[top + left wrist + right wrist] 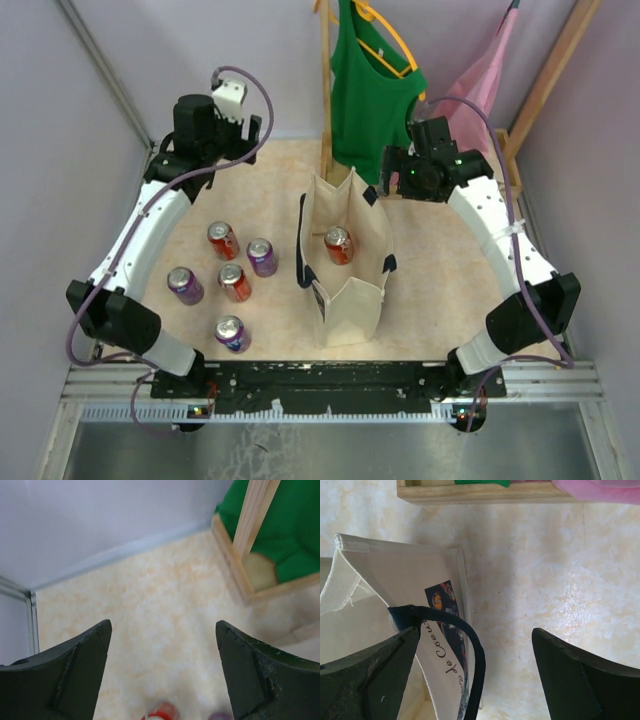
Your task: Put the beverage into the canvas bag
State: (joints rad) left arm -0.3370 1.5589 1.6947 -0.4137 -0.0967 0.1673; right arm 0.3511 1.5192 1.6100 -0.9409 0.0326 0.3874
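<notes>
Above the canvas bag [348, 300], the right gripper [475, 642] hovers, jaws spread.

**Top external:** high behind the near edge of the table [440, 300], looking down; distant, covers the whole surface.
**Left wrist:** high above the table, angled towards the back wall [100, 515].
**Right wrist:** close, looking down at a slant beside the canvas bag [395, 570].
**Overlap:** both wrist views share the wooden frame base [231, 562]; the top and right wrist views share the bag.
</notes>
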